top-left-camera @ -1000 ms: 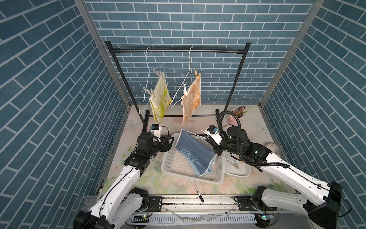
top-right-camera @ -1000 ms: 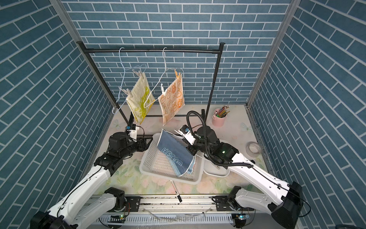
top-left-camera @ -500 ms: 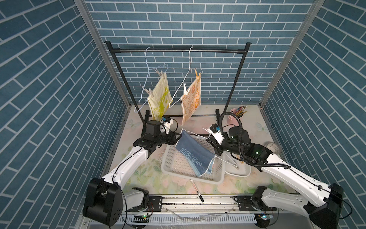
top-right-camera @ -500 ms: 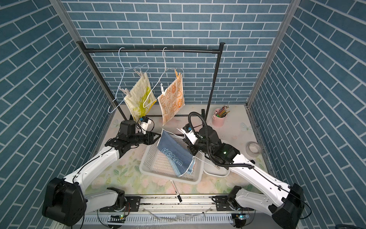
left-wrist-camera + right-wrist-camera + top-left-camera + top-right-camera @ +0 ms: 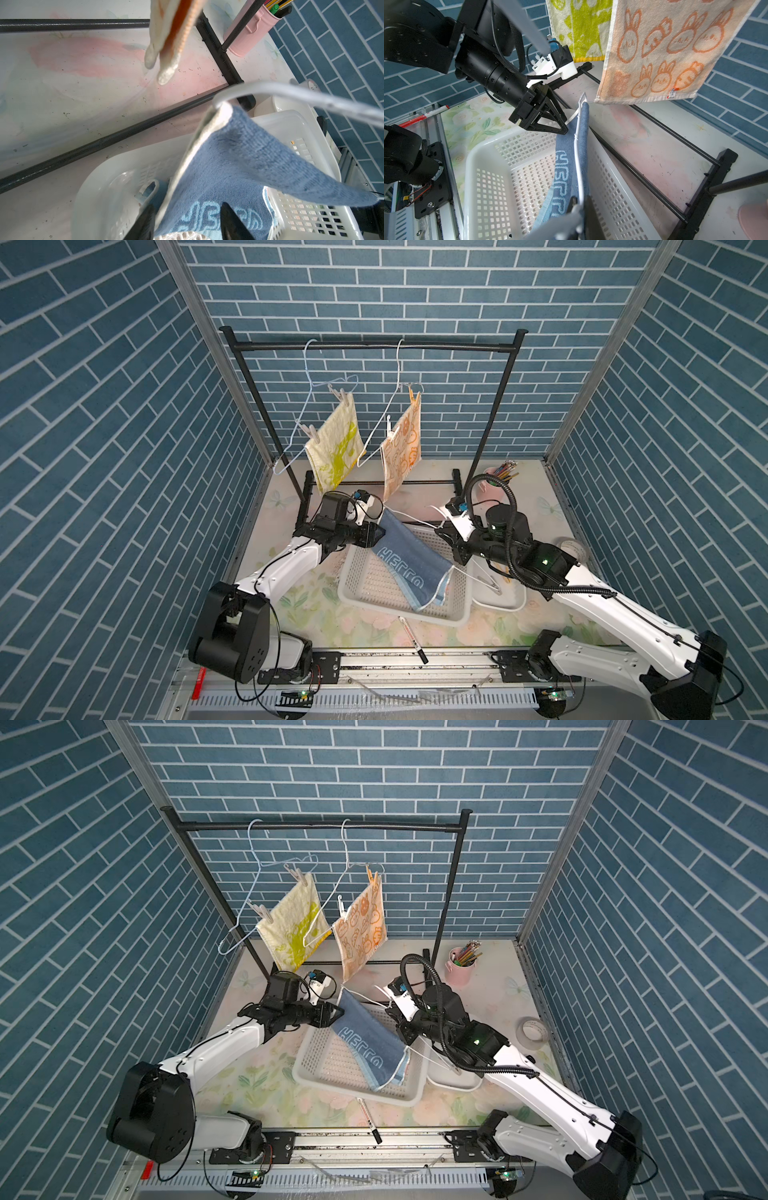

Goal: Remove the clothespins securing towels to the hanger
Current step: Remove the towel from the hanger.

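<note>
The blue towel [image 5: 409, 560] hangs on a white wire hanger [image 5: 578, 155] held slanting over the basket. My right gripper [image 5: 579, 204] is shut on that wire. My left gripper [image 5: 380, 533] is at the towel's high corner, jaws apart around the towel edge [image 5: 188, 209]. On the rail [image 5: 374, 347] hang the yellow towel [image 5: 336, 448] and the orange towel [image 5: 403, 443], each pinned to its hanger by two clothespins [image 5: 343, 396] [image 5: 412, 396].
A white perforated basket [image 5: 457, 614] lies under the blue towel, with a small white tray [image 5: 507, 605] to its right. A pink cup of pencils [image 5: 496, 485] stands at the back right, near a tape roll [image 5: 575, 549]. A marker [image 5: 411, 639] lies in front. The rack's base bar [image 5: 382, 482] crosses behind.
My left arm has swung from the basket's left side down and right to the blue towel's high corner, and its jaws have narrowed a little. The right arm has stayed put.
</note>
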Controlling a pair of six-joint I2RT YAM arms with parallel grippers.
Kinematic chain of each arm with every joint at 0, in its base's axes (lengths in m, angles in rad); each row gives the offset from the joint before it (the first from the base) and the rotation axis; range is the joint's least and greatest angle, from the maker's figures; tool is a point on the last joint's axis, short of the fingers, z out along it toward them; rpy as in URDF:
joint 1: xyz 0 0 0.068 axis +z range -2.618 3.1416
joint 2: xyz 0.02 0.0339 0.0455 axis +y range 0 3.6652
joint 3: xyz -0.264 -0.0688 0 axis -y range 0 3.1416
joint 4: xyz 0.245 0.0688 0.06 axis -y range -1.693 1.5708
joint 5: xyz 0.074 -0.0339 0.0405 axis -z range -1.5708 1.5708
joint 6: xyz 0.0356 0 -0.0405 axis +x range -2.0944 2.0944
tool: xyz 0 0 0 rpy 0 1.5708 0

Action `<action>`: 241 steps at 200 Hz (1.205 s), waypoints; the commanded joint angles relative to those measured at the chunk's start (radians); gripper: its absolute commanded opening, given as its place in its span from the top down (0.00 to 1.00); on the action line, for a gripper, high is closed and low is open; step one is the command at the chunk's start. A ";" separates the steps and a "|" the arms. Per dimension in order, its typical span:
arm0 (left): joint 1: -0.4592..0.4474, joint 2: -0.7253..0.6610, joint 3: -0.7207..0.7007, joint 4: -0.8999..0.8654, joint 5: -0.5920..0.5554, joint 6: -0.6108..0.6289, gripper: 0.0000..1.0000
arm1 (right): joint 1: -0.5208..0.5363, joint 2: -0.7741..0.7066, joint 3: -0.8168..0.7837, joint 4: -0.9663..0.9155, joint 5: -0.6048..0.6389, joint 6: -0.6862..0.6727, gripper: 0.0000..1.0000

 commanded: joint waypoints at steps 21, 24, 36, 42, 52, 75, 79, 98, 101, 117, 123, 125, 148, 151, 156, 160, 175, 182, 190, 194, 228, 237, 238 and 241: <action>-0.010 0.020 0.025 -0.020 -0.059 0.042 0.48 | -0.003 -0.022 -0.007 0.045 -0.022 0.045 1.00; -0.009 0.022 0.027 -0.020 -0.062 0.043 0.48 | -0.003 -0.023 -0.008 0.046 -0.022 0.044 1.00; -0.011 0.027 0.028 -0.023 -0.066 0.049 0.48 | -0.003 -0.023 -0.008 0.048 -0.024 0.044 1.00; -0.011 0.031 0.029 -0.023 -0.064 0.050 0.49 | -0.003 -0.022 -0.009 0.051 -0.022 0.046 1.00; -0.012 0.039 0.030 -0.021 -0.059 0.049 0.51 | -0.003 -0.021 -0.011 0.054 -0.023 0.046 1.00; -0.017 0.051 0.029 -0.013 -0.046 0.048 0.59 | -0.004 -0.019 -0.011 0.060 -0.024 0.050 1.00; -0.017 0.054 0.029 -0.013 -0.042 0.048 0.60 | -0.003 -0.017 -0.011 0.059 -0.023 0.050 1.00; -0.020 0.056 0.030 -0.009 -0.034 0.047 0.70 | -0.004 -0.014 -0.011 0.061 -0.023 0.053 1.00; -0.019 0.057 0.030 -0.009 -0.033 0.048 0.71 | -0.004 -0.013 -0.011 0.060 -0.022 0.053 1.00; -0.021 0.055 0.029 -0.011 -0.039 0.049 0.77 | -0.002 -0.013 -0.012 0.060 -0.018 0.053 1.00; -0.021 0.053 0.030 -0.014 -0.040 0.050 0.80 | -0.003 -0.011 -0.011 0.055 -0.015 0.051 1.00; -0.022 0.052 0.030 -0.015 -0.041 0.050 0.81 | -0.003 -0.010 -0.010 0.054 -0.015 0.052 1.00; -0.021 0.040 0.031 -0.022 -0.040 0.053 0.89 | -0.004 -0.002 -0.003 0.030 -0.001 0.046 1.00; -0.022 0.038 0.031 -0.023 -0.040 0.054 0.90 | -0.004 -0.002 -0.003 0.028 0.002 0.047 1.00; -0.021 0.036 0.032 -0.026 -0.038 0.054 0.91 | -0.004 0.000 -0.002 0.023 0.005 0.046 1.00; -0.021 0.032 0.032 -0.027 -0.038 0.054 0.92 | -0.004 0.001 -0.001 0.021 0.008 0.046 1.00; -0.023 0.015 0.032 -0.033 -0.037 0.055 0.92 | -0.003 0.003 0.001 0.008 0.018 0.044 1.00; -0.024 0.004 0.032 -0.036 -0.036 0.055 0.93 | -0.002 0.005 0.004 -0.002 0.022 0.043 1.00; -0.025 -0.008 0.033 -0.042 -0.037 0.056 0.94 | -0.004 0.007 0.009 -0.012 0.026 0.041 1.00; -0.027 -0.016 0.033 -0.045 -0.039 0.057 0.94 | -0.003 0.008 0.009 -0.019 0.028 0.041 1.00; -0.048 -0.086 0.039 -0.084 -0.051 0.071 0.97 | -0.003 0.021 0.029 -0.070 0.061 0.023 1.00; -0.055 -0.106 0.042 -0.097 -0.057 0.075 0.97 | -0.003 0.025 0.032 -0.079 0.061 0.020 1.00; -0.056 -0.109 0.042 -0.098 -0.057 0.076 0.97 | -0.003 0.024 0.033 -0.079 0.061 0.020 1.00; -0.059 -0.113 0.043 -0.102 -0.059 0.078 0.97 | -0.003 0.026 0.034 -0.082 0.082 0.020 1.00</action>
